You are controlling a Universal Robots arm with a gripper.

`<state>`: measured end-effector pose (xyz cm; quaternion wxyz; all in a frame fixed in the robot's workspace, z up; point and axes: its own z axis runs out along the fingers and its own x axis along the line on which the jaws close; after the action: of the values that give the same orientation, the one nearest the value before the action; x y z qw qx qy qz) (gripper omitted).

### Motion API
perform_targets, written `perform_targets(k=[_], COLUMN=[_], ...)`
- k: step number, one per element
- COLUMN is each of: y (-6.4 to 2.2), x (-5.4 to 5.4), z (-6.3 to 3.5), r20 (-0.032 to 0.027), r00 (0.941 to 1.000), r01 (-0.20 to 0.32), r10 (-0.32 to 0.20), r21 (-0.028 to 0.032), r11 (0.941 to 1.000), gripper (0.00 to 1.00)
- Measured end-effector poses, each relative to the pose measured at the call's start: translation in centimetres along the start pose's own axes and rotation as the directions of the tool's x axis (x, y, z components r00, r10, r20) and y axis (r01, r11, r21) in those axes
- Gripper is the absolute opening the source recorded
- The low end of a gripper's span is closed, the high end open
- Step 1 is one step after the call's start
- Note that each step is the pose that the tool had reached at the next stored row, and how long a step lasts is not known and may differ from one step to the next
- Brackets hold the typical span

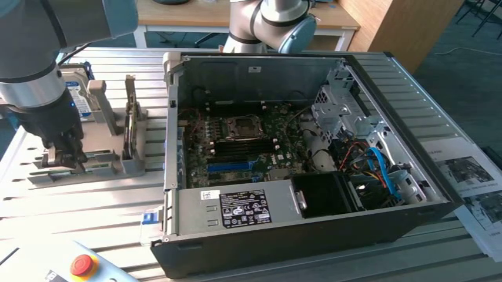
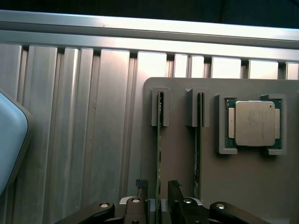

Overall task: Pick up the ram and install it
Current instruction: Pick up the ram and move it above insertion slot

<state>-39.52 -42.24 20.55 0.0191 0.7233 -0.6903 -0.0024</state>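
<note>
You are looking at an early stage. The ram [image 2: 159, 135] is standing on edge in its slot in the grey holder [image 2: 180, 158], which is sitting on the exterior view's left of the open computer case [image 1: 259, 70]. The gripper [image 2: 156, 186] is hanging over it with fingers spread, one on each side of the stick, and does not seem to be pinching it. Nothing is lifted yet, and the motherboard slots [image 1: 233, 158] are looking unfilled, so both lifting and installing are left.
</note>
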Motion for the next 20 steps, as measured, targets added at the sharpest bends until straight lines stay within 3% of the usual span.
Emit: perform_targets(k=[20], y=[0.0], x=[0.0], z=[0.26], r20=[-0.0001], r00=[1.0], r01=[0.0], r10=[0.0], r21=[-0.0003], r11=[1.0], gripper=[0.31])
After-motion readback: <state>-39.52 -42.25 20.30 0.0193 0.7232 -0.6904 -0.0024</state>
